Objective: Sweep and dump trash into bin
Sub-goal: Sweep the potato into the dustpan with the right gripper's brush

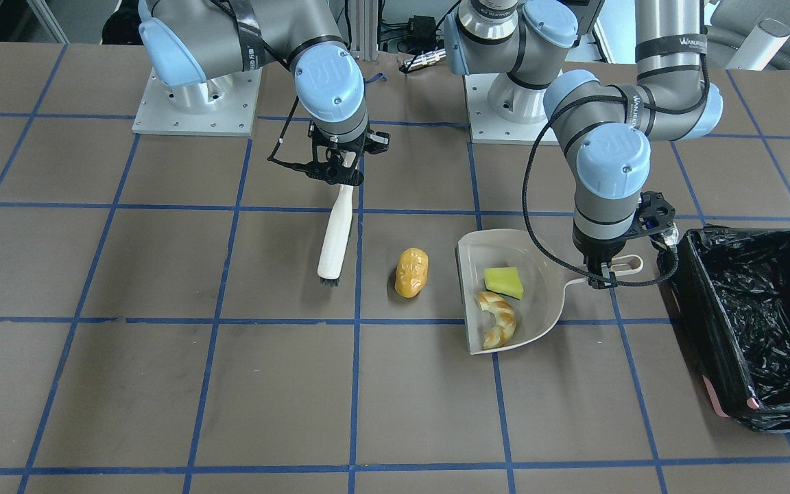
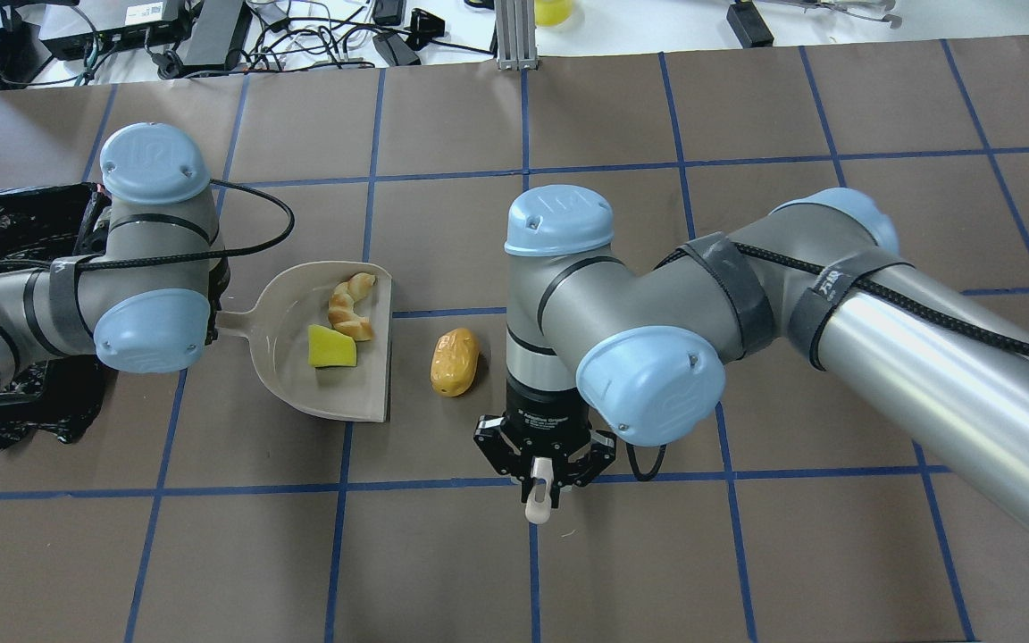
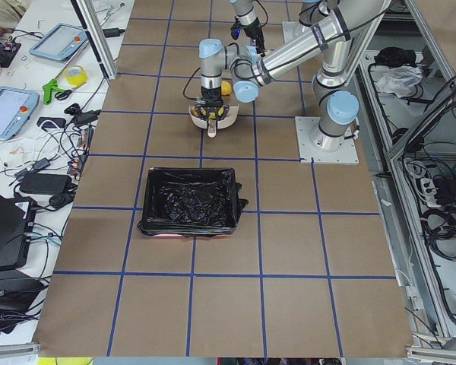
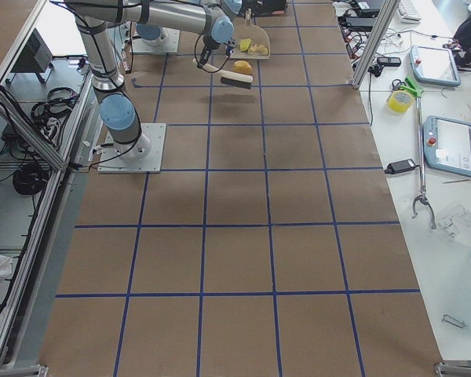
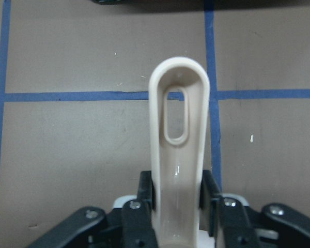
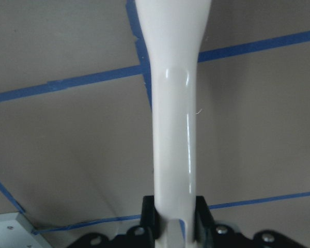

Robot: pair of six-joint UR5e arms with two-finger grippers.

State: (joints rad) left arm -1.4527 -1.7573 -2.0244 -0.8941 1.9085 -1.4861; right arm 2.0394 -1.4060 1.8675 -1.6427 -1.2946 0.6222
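Observation:
The beige dustpan (image 1: 544,278) (image 2: 336,393) lies on the table and holds two pieces of trash, the curved tan croissant (image 1: 498,319) (image 2: 352,305) and the yellow sponge wedge (image 1: 504,282) (image 2: 331,348). The golden-brown oval lump (image 1: 412,272) (image 2: 455,361) sits on the table just outside the pan's open edge. My left gripper (image 1: 604,274) (image 5: 178,194) is shut on the dustpan handle (image 5: 179,134). My right gripper (image 1: 340,171) (image 2: 539,482) (image 6: 174,217) is shut on the hand brush (image 1: 335,237) (image 6: 173,129), whose bristles are beside the lump, a short gap away.
The bin (image 1: 758,322) (image 2: 14,223) (image 3: 190,201), lined with a black bag over a pink rim, stands just past the dustpan handle on my left side. Blue tape lines grid the brown table. Cables and devices lie beyond the far table edge.

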